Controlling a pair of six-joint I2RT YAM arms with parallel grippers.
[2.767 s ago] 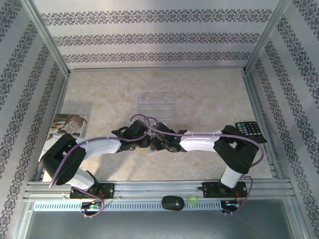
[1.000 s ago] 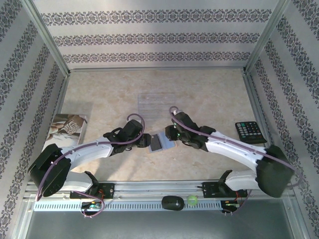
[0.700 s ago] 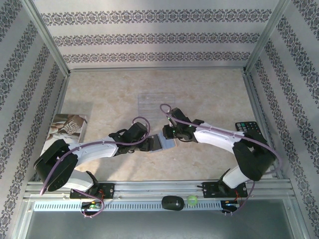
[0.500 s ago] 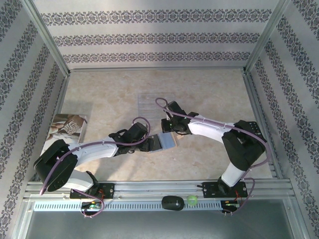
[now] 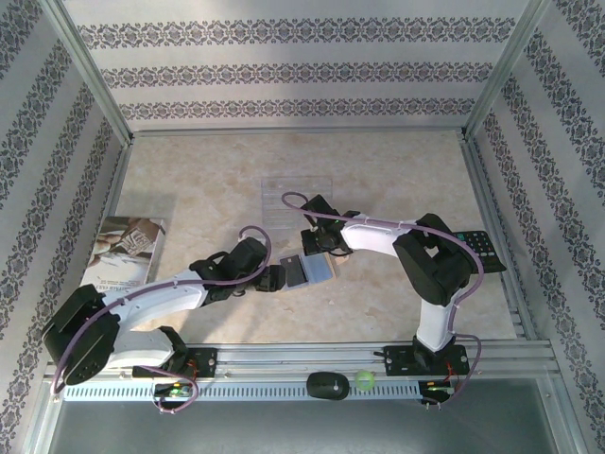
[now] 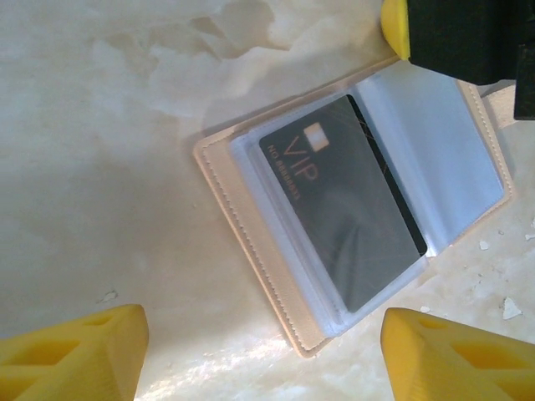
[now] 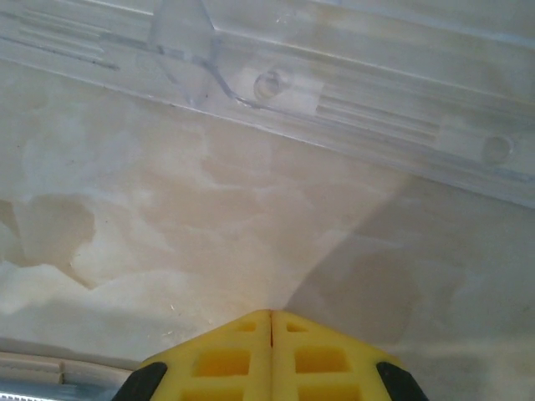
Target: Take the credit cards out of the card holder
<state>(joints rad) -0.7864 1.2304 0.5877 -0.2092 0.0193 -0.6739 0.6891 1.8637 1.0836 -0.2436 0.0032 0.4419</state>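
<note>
Card holder [image 5: 310, 270] open flat on surface [image 5: 397, 170], about mid-scene, just on near side of clear tray [image 5: 296, 197]. Tan stitched rim outside; glossy blue-grey clear sleeves [image 6: 435, 150] inside. Black credit card [image 6: 343, 221] in left half, gold "VIP" lettering and small pale chip mark at one end. Fully sleeved or partly out: hard to tell. Right half pale and shiny; presence of second card in there: cannot tell.

State of left fingers [image 6: 75, 355]: spread wide, yellow tips raised above holder, clamped on nothing. State of right fingers [image 7: 242, 359]: pressed together, empty, tips down at far edge of holder, between it and tray. Contact with holder: unclear.

Step in hand, by judgement: lining up to draw black card out. Card not yet out.

Notes for doing it well:
- Pin right half with closed right fingers before pulling; light holder likely to slide or fold shut otherwise.
- Find sleeve mouth first; looks to face fold. Pull along that line only, not across stitching.
- Bring one left tip under exposed card edge, other on top; pinch card alone, not plastic layer.
- Keep pull shallow and slow. Thin, stiff, slick card: easy to lose from grip.
- Set card down well apart from holder, then check right-hand sleeves.
</note>
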